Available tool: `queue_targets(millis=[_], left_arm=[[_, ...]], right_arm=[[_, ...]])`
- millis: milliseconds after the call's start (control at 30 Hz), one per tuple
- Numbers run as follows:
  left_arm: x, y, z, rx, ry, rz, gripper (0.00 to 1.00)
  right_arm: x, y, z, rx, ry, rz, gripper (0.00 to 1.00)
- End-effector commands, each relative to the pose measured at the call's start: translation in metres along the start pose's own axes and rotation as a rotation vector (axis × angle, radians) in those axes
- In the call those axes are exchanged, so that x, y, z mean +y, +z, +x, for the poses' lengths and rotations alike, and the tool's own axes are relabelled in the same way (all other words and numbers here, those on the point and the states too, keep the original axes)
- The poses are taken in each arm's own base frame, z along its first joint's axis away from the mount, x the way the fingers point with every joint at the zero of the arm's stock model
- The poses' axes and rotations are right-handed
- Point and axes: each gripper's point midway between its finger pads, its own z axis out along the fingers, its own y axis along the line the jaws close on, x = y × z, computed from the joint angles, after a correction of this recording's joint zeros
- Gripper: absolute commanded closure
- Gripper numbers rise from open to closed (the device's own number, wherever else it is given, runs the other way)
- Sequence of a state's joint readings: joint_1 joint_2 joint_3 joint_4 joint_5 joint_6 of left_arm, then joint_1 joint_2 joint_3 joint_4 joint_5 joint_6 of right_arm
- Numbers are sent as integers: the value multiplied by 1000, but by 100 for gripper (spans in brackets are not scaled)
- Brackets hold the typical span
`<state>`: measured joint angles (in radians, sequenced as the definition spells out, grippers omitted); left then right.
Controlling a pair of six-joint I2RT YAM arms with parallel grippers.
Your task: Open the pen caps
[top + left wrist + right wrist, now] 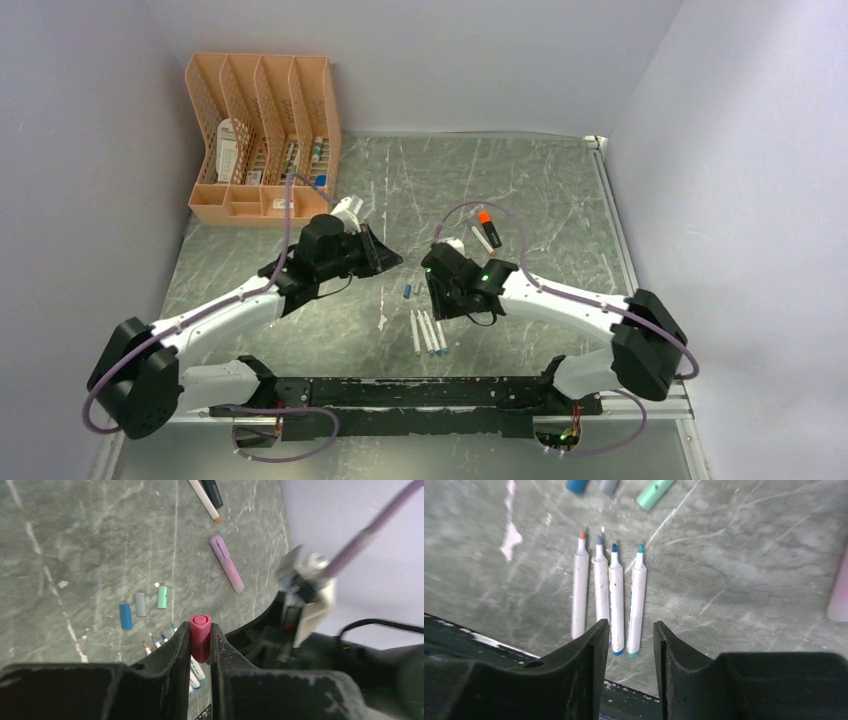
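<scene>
A grey marbled table fills the overhead view, enclosed by pale walls. At its far left corner stands an orange file organiser with four slots holding a few small items.

Two white and black arms reach in from the near edge. The left arm and the right arm both angle toward the middle of the table, and their wrists are near each other but apart.

The left gripper is clenched on a pink cap. The cap stands upright between the two black fingers, raised above the table, with its round end poking out past the fingertips.

The right gripper is released, with its jaws apart and nothing between them. It hangs over the far ends of four white pens. These pens lie side by side on the table with their caps off, their tips showing red, purple, blue and teal.

A pale purple highlighter lies alone on the table, well apart from the pens.

Three loose caps lie in a short row just beyond the pen tips: a blue cap, a grey cap and a teal cap. They are close together but do not touch the pens.
</scene>
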<state>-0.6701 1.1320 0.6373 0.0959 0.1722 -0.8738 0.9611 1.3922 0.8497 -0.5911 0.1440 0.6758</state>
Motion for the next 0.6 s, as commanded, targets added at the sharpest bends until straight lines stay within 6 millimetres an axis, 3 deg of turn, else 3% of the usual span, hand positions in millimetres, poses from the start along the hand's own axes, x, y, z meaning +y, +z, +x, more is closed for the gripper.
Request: queue_targets(millis=[0, 233, 567], left_arm=[[-25, 17, 19, 126, 77, 52, 88], [-30, 74, 69, 329, 113, -1, 86], [-27, 133, 98, 409, 113, -45, 85]], right_arm=[[-21, -33, -32, -105, 42, 50, 62], [-51, -70, -54, -206, 141, 55, 62], [-59, -91, -54, -245, 160, 40, 62]])
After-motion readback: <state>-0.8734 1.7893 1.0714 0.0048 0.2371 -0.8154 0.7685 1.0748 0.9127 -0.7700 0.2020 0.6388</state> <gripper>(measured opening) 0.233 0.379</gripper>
